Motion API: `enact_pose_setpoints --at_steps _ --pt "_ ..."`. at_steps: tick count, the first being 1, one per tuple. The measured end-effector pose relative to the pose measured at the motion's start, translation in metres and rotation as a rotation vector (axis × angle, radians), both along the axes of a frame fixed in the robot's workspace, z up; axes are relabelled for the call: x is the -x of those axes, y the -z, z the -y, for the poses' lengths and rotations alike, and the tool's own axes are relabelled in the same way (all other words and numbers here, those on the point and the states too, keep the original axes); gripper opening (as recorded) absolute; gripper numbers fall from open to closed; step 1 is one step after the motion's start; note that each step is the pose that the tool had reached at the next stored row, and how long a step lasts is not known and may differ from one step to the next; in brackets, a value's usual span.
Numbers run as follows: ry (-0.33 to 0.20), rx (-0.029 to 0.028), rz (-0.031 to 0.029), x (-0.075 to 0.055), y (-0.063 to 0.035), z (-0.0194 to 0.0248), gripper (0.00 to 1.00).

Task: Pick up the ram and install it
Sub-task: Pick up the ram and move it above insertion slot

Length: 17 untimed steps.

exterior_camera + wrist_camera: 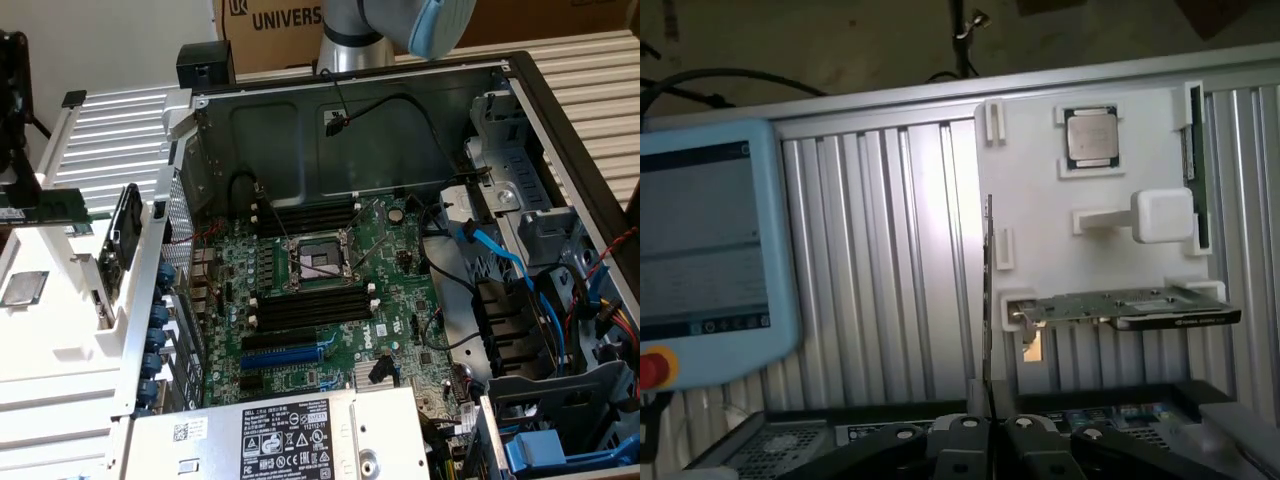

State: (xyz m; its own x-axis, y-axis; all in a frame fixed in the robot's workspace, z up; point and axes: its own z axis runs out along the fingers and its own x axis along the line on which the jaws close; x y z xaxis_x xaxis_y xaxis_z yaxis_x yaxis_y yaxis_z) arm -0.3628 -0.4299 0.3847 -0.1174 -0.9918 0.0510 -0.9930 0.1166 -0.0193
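Wrist view shows the ram (pixel 987 300), a long, thin, dark green-black memory stick, edge-on as a hairline running out from the hand (pixel 990 428). The hand's black jaws are drawn almost together and pinch the stick's flat faces. The stick hangs over the ribbed aluminium bench (pixel 880 260), just beside the white moulded plastic parts tray (pixel 1040 180) and close to one of its small clips. Whether it touches that clip I cannot tell. In the exterior view the stick sits at that view's left, well apart from the open grey sheet-steel computer case (pixel 300 130).

As I judge the risks, the board is slim, smooth and rigid, so a narrow pinch could let it pivot or slip. A tilted stick could snag the tray clip. On the green circuit board (pixel 400 300), the bare black memory slots with white end clips (pixel 310 305) are long and narrow. A skewed or reversed stick pressed into one could jam, flex the board or scrape its contacts. The flat blue data cable (pixel 495 255), to the right of the slots, could catch on the arm.
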Motion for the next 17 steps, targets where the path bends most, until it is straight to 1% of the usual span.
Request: enact_pose_setpoints --at_steps 3,6,7,10,11,12,13,14,15,17 --pt "0.000 0.0000 -0.0002 -0.014 -0.0046 0.0013 0.12" --pt "0.000 -0.0001 -0.0019 -0.027 -0.0085 0.0021 0.12" --pt "-0.002 0.0000 -0.0031 -0.029 -0.0102 0.0024 0.12" --pt "-0.010 0.0001 -0.0094 -0.034 -0.0152 0.0035 0.12" --pt "-0.013 0.0003 -0.0124 -0.036 -0.0161 0.0037 0.12" --pt "-0.015 0.0011 -0.0169 -0.036 -0.0165 0.0039 0.12" --pt "-0.022 0.0059 -0.0282 -0.038 -0.0169 0.0042 0.12" --pt "-0.030 0.0100 -0.0380 -0.039 -0.0178 0.0043 0.12" --pt "-0.035 0.0101 -0.0398 -0.040 -0.0199 0.0044 0.12" --pt "-0.042 0.0070 -0.0402 -0.044 -0.0257 0.0051 0.12"
